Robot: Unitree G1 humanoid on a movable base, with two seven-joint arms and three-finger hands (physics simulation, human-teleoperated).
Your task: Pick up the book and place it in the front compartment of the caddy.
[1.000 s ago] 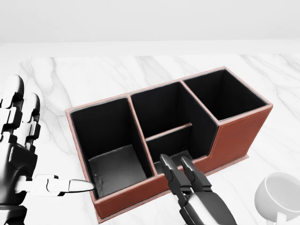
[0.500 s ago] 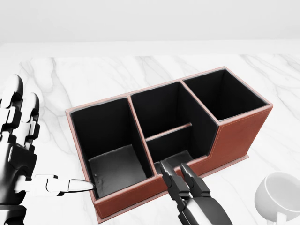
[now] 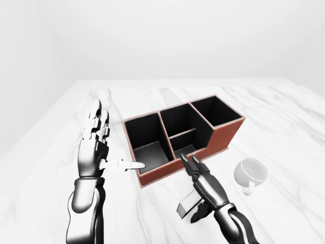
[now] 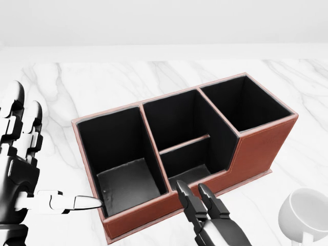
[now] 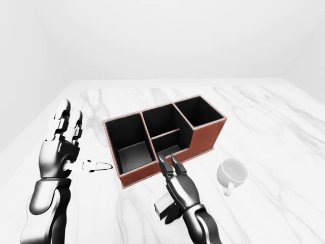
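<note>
The right hand (image 3: 205,184) hovers over a small grey block, seemingly the book (image 3: 189,204), beneath its palm, fingers aimed at twelve o'clock toward the caddy (image 3: 218,138). The left hand (image 3: 95,147) stands open at the caddy's nine o'clock. Pickup and insertion remain. The book's long axis runs roughly seven-to-one o'clock.

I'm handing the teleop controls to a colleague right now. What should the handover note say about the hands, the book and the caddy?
Left hand: open, fingers spread, beside the caddy's left end, holding nothing.
Right hand: at the caddy's near wall, fingers extended; a small grey block, probably the book, sits under its palm. The fingers are not closed round it.
Caddy: upright on the marble table, no book in any compartment.
Mug: to the right in the left-eye view, not involved.
Left: grip the book, lift, place in the front compartment.
</note>
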